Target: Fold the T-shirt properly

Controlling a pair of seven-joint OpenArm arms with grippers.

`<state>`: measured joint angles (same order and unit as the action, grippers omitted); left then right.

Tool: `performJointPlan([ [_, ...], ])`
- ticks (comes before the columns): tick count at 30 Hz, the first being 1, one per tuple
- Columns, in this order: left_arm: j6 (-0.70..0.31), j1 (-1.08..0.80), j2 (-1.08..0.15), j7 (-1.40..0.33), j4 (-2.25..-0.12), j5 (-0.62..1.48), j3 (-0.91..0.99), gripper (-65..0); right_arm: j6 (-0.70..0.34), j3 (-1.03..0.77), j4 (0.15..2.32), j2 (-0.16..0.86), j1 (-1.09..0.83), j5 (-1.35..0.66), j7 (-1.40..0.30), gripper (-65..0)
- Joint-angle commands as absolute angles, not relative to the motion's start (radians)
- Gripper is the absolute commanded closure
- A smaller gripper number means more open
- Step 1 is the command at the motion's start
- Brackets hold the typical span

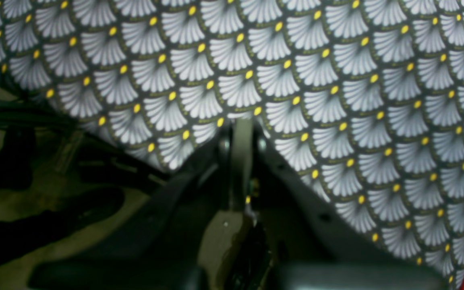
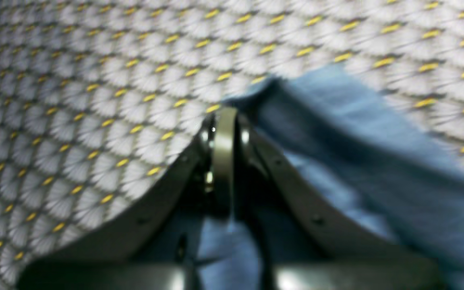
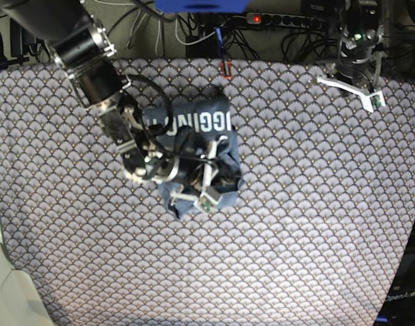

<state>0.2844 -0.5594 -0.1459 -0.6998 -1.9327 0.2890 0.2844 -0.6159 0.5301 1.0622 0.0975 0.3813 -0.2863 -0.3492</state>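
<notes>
The slate-blue T-shirt [image 3: 224, 159] lies bunched and partly folded mid-table, its white letters [image 3: 193, 122] facing up along the far part. My right gripper [image 3: 210, 178] sits over its near half. In the right wrist view, that gripper [image 2: 224, 114] is shut, and a raised ridge of the T-shirt [image 2: 336, 133] runs up to its tip, so it appears pinched there. The picture is blurred. My left gripper [image 1: 242, 125] is shut and holds nothing, hovering at the table's far right edge [image 3: 360, 85], well away from the shirt.
A fan-patterned cloth [image 3: 316, 224] covers the whole table. Beyond the far edge lie cables and a power strip [image 3: 261, 18]. A small red clip [image 3: 224, 68] sits on that edge. Dark cables and floor [image 1: 34, 181] show past the table edge in the left wrist view.
</notes>
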Motion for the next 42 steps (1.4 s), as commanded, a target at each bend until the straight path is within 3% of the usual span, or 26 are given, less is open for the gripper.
performJointPlan([
  [1, 0.282, -0.565, -0.15, -0.682, -1.948, 0.285, 0.286, -0.9, -0.621, 0.527, 1.056, 0.093, 0.409, -0.298, -0.315, 0.0],
  [15, 0.282, -0.567, -0.15, -0.682, -1.951, 0.285, 0.286, -0.9, -0.621, 0.529, 0.753, 0.093, 0.555, -0.298, -0.17, 0.0],
  [31, 0.282, -0.605, -0.133, -0.674, -1.956, 0.285, 0.285, -0.9, -0.579, 0.518, 0.751, 0.166, 0.647, -0.297, -0.122, 0.0],
  [34, 0.28, -0.619, -0.137, -0.673, -1.956, 0.285, 0.285, -0.9, -0.461, 0.49, 0.872, 0.231, 0.582, -0.3, -0.134, 0.0],
  [37, 0.28, -0.633, -0.14, -0.671, -1.963, 0.285, 0.283, -0.9, -0.441, 0.417, 1.089, 0.297, 0.458, -0.3, -0.177, 0.0],
  [42, 0.278, -0.653, -0.165, -0.671, -2.0, 0.285, 0.263, -0.9, -0.426, 0.231, 1.569, 0.374, 0.183, -0.298, -0.412, 0.0],
])
